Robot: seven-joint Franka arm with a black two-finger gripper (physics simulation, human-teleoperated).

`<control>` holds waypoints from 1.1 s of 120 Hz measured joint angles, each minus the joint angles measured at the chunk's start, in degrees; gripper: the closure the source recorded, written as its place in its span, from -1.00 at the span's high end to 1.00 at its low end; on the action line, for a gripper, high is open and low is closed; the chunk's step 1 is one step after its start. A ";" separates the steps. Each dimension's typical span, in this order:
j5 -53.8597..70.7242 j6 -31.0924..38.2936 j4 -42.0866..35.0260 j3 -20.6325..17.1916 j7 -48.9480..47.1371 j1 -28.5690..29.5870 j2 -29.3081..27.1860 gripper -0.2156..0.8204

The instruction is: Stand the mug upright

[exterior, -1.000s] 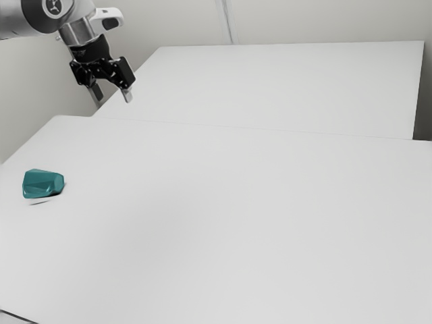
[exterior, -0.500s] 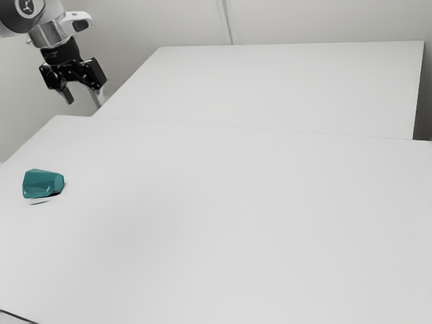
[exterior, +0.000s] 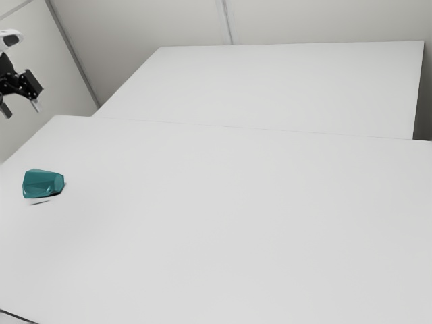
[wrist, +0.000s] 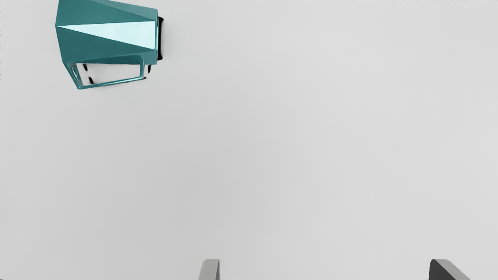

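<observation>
pincer [exterior: 23, 111] spread wide, holding nothing, well apart from the teal mug [exterior: 43, 183].

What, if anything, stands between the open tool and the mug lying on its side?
Nothing visible does. In the wrist view, white tabletop runs unbroken from the open tool to the mug, whose handle is on the side toward the tool.

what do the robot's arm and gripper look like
The arm's visible section is white and rounded, with a dark oval patch. The gripper below it is black and blocky, dotted with small pale specks. Its two jaws are slim; in the wrist view their ends are light grey with rounded corners, one having a much darker inner face.
</observation>
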 joint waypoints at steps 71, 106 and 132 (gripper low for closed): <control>-12.45 5.72 7.84 -3.08 20.96 21.67 16.25 0.55; -16.18 7.98 12.24 -7.34 32.22 31.75 23.51 0.54; -18.49 8.88 14.09 -9.21 38.91 36.78 27.73 0.55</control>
